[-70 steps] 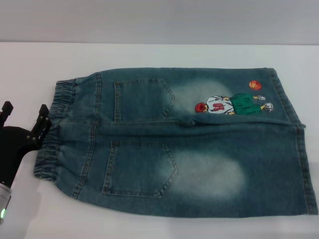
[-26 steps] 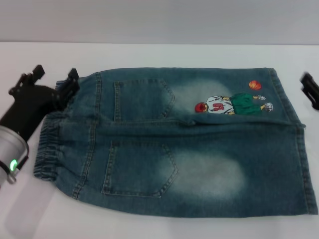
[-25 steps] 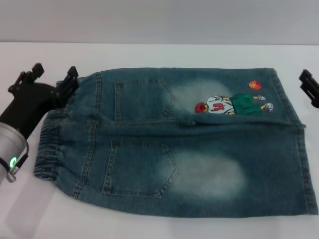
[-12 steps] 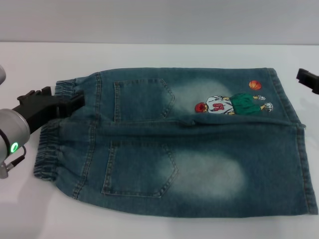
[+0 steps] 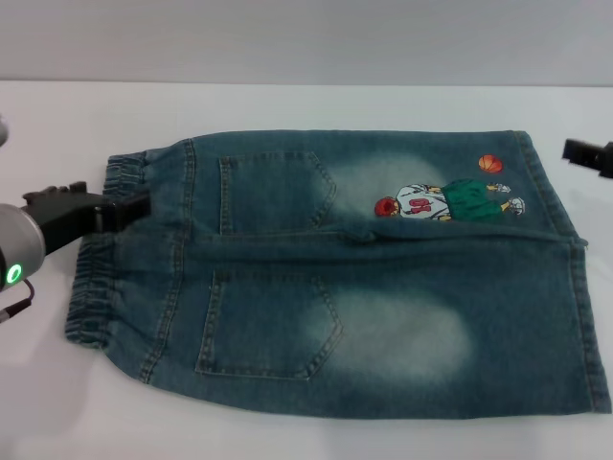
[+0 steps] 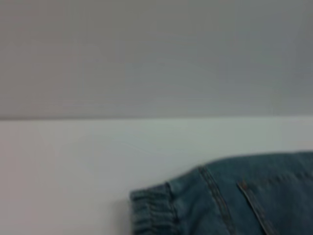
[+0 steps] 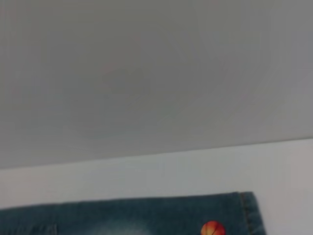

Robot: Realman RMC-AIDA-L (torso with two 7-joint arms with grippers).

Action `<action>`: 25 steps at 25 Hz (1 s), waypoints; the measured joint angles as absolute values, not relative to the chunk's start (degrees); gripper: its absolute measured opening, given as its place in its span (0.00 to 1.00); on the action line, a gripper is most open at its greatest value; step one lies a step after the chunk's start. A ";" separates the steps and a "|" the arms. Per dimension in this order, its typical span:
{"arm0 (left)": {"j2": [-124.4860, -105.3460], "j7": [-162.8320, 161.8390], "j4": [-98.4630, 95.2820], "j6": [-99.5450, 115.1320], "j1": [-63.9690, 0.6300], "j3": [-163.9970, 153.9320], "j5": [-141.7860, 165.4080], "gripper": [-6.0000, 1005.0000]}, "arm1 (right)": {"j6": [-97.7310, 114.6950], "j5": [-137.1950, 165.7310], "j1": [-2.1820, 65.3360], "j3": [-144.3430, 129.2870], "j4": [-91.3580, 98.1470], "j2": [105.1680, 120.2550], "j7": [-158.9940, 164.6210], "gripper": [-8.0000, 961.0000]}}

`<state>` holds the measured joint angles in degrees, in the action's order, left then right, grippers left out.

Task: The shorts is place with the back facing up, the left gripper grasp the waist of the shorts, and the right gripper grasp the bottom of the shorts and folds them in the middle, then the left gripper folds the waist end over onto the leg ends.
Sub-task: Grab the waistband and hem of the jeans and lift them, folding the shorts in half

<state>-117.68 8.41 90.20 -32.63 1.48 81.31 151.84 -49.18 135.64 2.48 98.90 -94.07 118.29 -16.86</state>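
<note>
The blue denim shorts (image 5: 335, 278) lie flat with the two back pockets up. The ruffled waist (image 5: 96, 287) is at the left and the straight leg hems (image 5: 589, 326) at the right. My left gripper (image 5: 134, 206), on the green-lit arm, lies sideways over the far part of the waist, its tip at the band's inner edge. Only a black piece of my right gripper (image 5: 586, 153) shows at the right edge, just beyond the far hem corner. The left wrist view shows the waist corner (image 6: 151, 210). The right wrist view shows the far hem corner (image 7: 252, 215) and the orange ball print (image 7: 212, 228).
The shorts rest on a white table (image 5: 287, 105) with a grey wall behind its far edge. A cartoon player print (image 5: 445, 199) marks the far leg near the hem.
My left gripper swung from beside the waist to its far corner, then turned sideways and settled over the band. The right gripper came into view at the right edge and crept left.
</note>
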 joint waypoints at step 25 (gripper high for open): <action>-117.74 8.14 98.36 -54.59 1.38 88.01 152.19 0.81 | -61.78 129.97 -0.83 106.14 -96.14 118.95 -24.81 0.64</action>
<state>-117.74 8.14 98.36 -54.59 1.38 88.01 152.19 -61.78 129.97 -0.84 106.14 -96.14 118.95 -24.81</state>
